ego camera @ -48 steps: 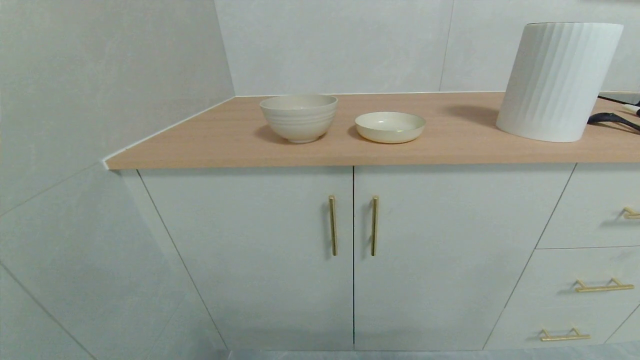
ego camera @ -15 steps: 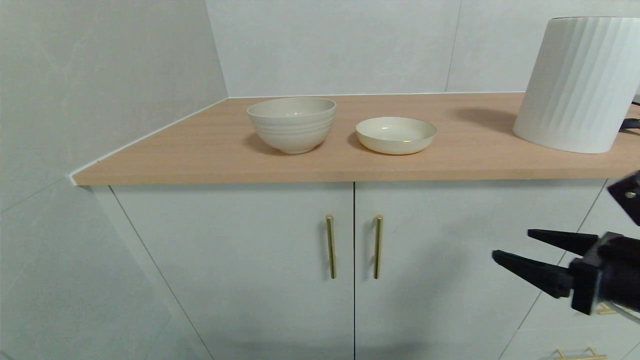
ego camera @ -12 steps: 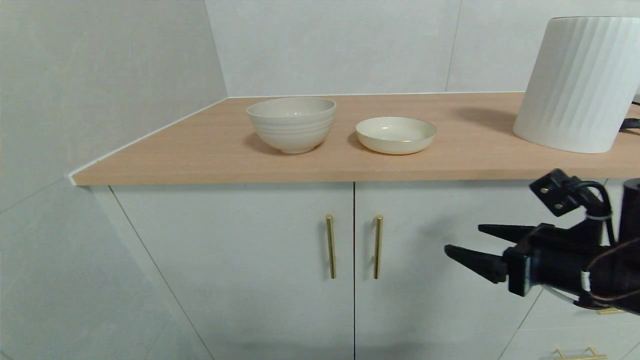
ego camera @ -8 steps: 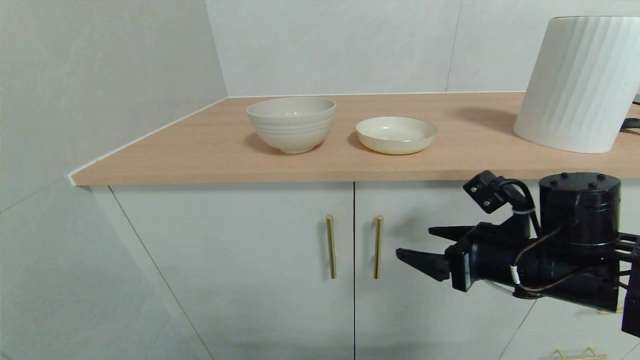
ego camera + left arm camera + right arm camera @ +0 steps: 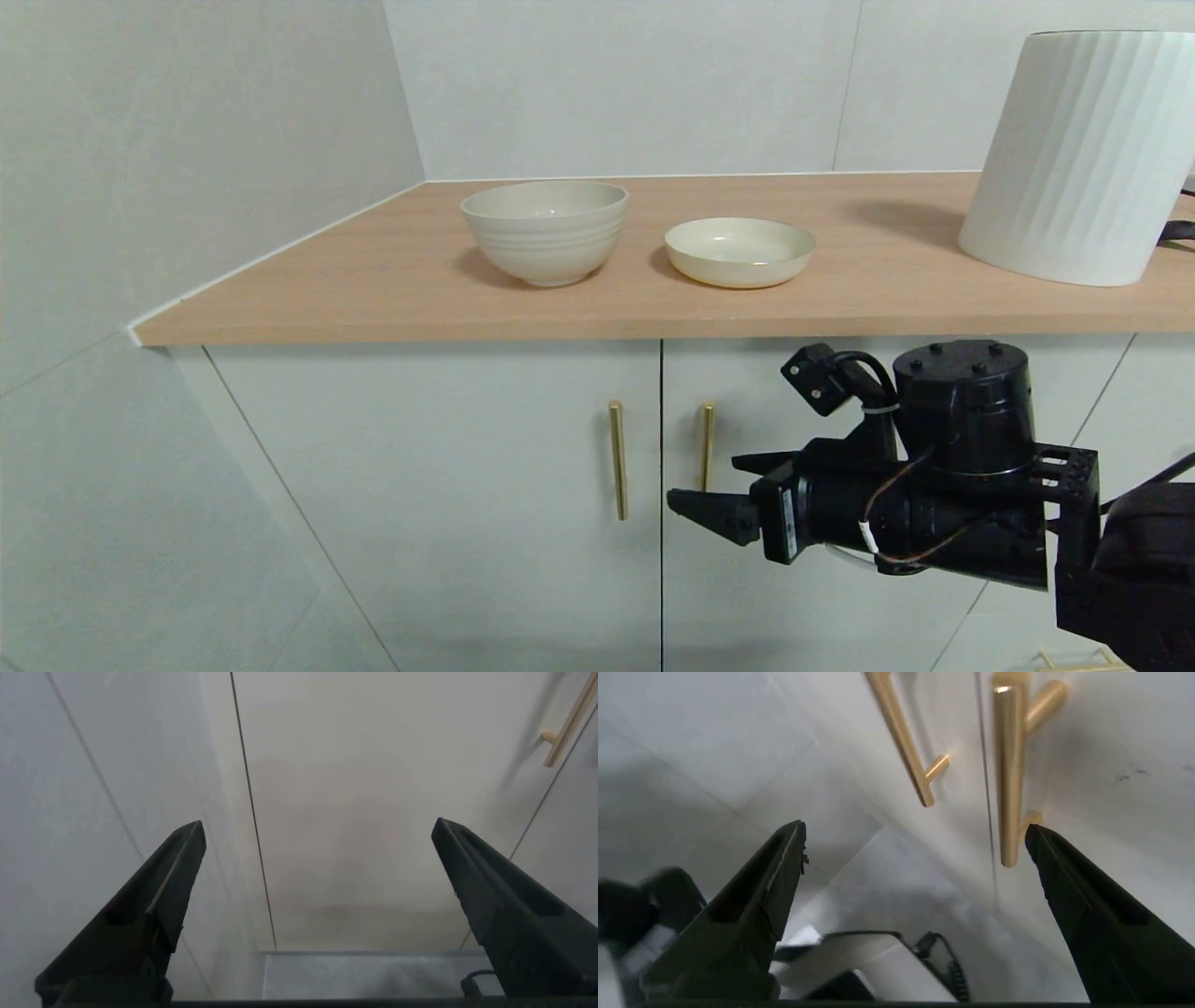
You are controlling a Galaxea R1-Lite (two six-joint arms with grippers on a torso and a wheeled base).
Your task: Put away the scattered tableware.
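Right gripper (image 5: pixel 705 481) hangs in front of the cabinet (image 5: pixel 448 495), below the countertop's (image 5: pixel 308 308) front edge. Its jaws are apart and it holds nothing. Its tips are level with the lower end of the right handle (image 5: pixel 707 425). From the wrist camera both handles lie ahead between the fingers, so I read no contact yet.

Left gripper (image 5: pixel 318 826): jaws wide apart, empty, facing pale panels with a vertical seam. I cannot tell which panels.

Tableware:
- Bowl (image 5: pixel 544 229) stands upright on the countertop, toward the left end and set back from the front edge.
- Dish (image 5: pixel 740 250) sits just beside the bowl on the side away from the left end, with a clear gap between them, at the same depth.
- Both stand roughly above the seam between the two doors.

Also on the countertop: a white ribbed container (image 5: pixel 1083 154) at the right end, well apart from the dish.

Progress, my judgement:
- Nothing is put away yet. Both pieces are untouched on the countertop.
- Both doors are shut, and the left handle (image 5: pixel 617 459) is free.
- The step in hand looks like reaching for the right handle to open the cabinet, which I take to be the storage place. I cannot confirm that.
- Left to do: grip the handle, swing the door open, then carry in the bowl and the dish.
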